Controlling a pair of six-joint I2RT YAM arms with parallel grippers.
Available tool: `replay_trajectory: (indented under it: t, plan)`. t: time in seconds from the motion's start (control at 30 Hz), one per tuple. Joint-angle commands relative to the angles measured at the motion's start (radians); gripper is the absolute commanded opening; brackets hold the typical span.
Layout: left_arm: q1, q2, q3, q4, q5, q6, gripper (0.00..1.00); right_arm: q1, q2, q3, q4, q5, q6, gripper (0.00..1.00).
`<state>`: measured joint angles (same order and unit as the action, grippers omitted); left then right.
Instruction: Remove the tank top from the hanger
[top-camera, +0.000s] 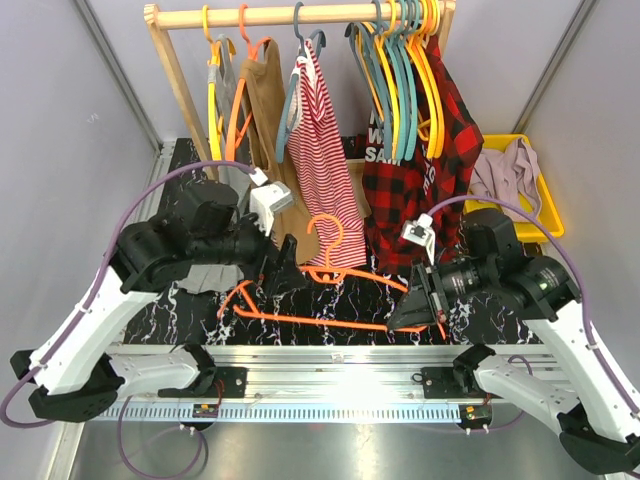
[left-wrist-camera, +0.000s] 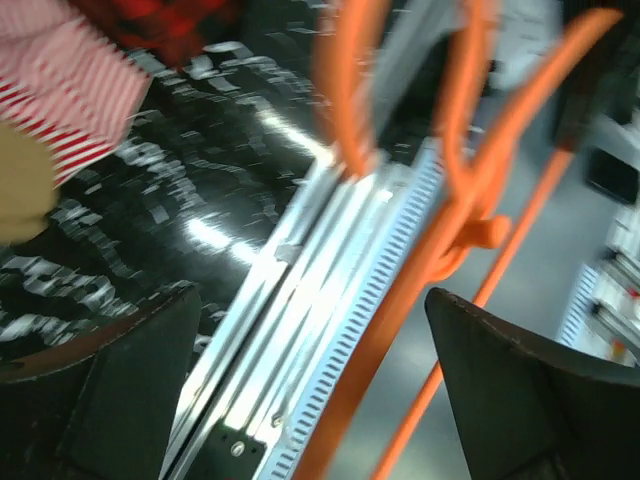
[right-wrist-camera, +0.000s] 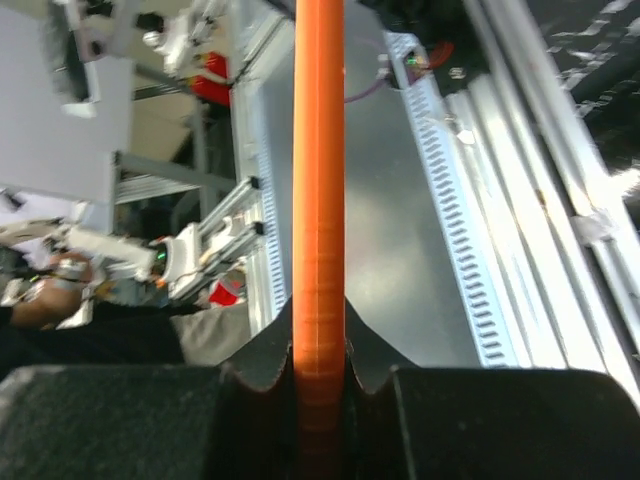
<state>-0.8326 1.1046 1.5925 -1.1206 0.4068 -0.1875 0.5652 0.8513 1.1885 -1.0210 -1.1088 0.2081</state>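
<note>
My right hand (right-wrist-camera: 320, 372) pinches the orange hanger (top-camera: 320, 322) to steady it over the desk (top-camera: 300, 336), while my left hand (left-wrist-camera: 330, 385) gapes wide around its other end (gripping nothing).

Left arm (top-camera: 80, 335) and right arm (top-camera: 590, 345): white links, black joint housings, black bases. Purple cable (top-camera: 130, 213) looped along each. White camera block (top-camera: 268, 203) at each wrist. Left end effector (left-wrist-camera: 310, 300): matte black fingers (left-wrist-camera: 530, 390).
</note>
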Motion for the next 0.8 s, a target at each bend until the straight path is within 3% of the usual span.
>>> replay_trajectory:
  t: [0.0,0.03,0.07,0.13,0.17,0.27,0.5,0.77]
  plan:
    - [0.006,-0.063,0.030,-0.047,-0.403,-0.100,0.99,0.010,0.005,0.123,-0.057,0.206,-0.018,0.00]
    - [0.010,-0.080,0.043,-0.074,-0.563,-0.127,0.99,0.010,0.008,0.152,-0.077,0.281,-0.016,0.00]
    - [0.018,-0.116,0.058,-0.088,-0.636,-0.160,0.99,0.010,0.006,0.205,-0.105,0.458,-0.016,0.00]
    - [0.024,-0.159,0.090,-0.097,-0.764,-0.228,0.99,0.012,-0.003,0.256,-0.128,0.661,-0.010,0.00]
    - [0.023,-0.211,0.093,-0.088,-0.792,-0.248,0.99,0.012,-0.003,0.310,-0.139,0.796,-0.021,0.00]
    - [0.024,-0.311,0.054,-0.035,-0.841,-0.294,0.99,0.010,-0.004,0.404,-0.134,0.947,-0.052,0.00]
    - [0.023,-0.361,-0.061,-0.013,-0.760,-0.360,0.99,0.010,0.049,0.539,0.004,1.161,-0.096,0.00]
    - [0.023,-0.367,-0.132,0.038,-0.678,-0.368,0.99,0.010,0.337,0.713,0.105,1.254,-0.056,0.00]
